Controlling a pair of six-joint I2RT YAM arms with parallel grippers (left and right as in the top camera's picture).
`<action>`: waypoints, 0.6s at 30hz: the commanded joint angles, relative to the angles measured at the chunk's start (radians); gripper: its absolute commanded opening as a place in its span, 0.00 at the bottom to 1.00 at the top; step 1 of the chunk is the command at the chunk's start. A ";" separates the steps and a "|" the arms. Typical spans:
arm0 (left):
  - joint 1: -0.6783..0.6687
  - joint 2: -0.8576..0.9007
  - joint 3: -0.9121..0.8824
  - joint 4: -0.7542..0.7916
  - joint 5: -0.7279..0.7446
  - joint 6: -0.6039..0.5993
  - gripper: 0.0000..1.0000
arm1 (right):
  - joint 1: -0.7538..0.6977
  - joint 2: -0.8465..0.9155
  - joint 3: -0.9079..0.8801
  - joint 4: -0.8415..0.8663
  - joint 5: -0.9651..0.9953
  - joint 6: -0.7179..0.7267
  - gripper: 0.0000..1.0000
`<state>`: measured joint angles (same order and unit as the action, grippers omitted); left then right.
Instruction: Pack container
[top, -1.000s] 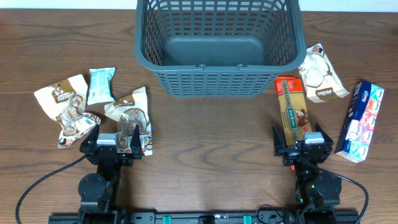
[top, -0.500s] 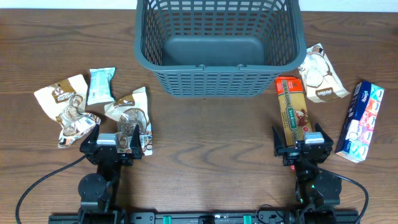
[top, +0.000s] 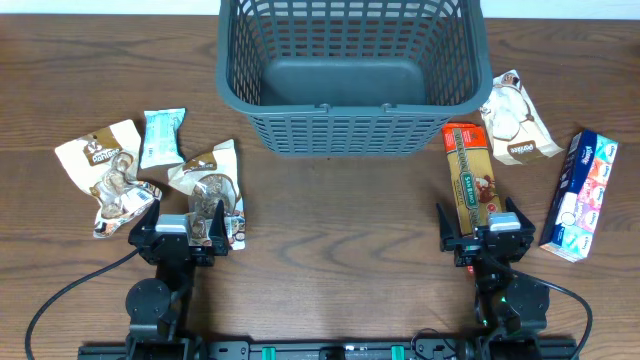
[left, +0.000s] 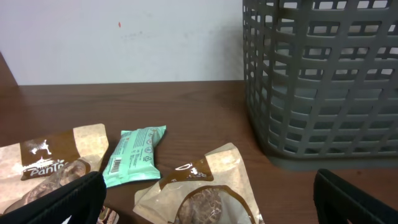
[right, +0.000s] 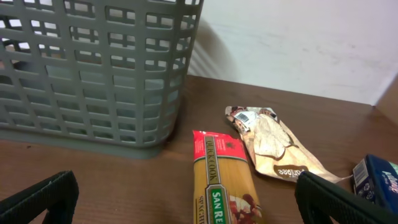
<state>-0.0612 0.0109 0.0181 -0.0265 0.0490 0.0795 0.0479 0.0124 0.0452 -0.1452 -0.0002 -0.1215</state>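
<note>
The container (top: 350, 130), a large dark grey lattice basket, stands at the back centre with nothing inside; its wall shows in the left wrist view (left: 323, 81) and the right wrist view (right: 93, 74). My left gripper (top: 181, 222) stands open at the front left, over the near end of a tan cookie packet (top: 210, 185); in its own view the open left gripper (left: 208, 205) has that packet (left: 205, 193) lying on the table below the fingers. My right gripper (top: 486, 225) is open at the front right, over the near end of a spaghetti packet (top: 472, 180) that lies on the table below the open right gripper (right: 186, 202).
A teal bar (top: 162, 137) and a tan-and-brown packet (top: 105, 170) lie left of the cookie packet. Right of the basket lie a cream snack packet (top: 515, 120) and a blue box (top: 582, 195). Cables trail from both arm bases at the front edge.
</note>
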 joint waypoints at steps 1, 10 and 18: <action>-0.004 -0.004 -0.014 -0.041 0.000 0.013 0.99 | -0.007 -0.007 -0.008 0.002 -0.016 -0.003 0.99; -0.004 -0.004 -0.013 -0.040 0.022 -0.020 0.99 | -0.007 0.014 -0.008 -0.001 -0.031 0.241 0.99; -0.004 -0.004 0.008 -0.036 0.095 -0.077 0.99 | -0.007 0.140 0.040 -0.029 -0.231 0.281 0.99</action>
<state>-0.0612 0.0109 0.0204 -0.0269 0.0704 0.0296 0.0479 0.1135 0.0486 -0.1589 -0.1104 0.1196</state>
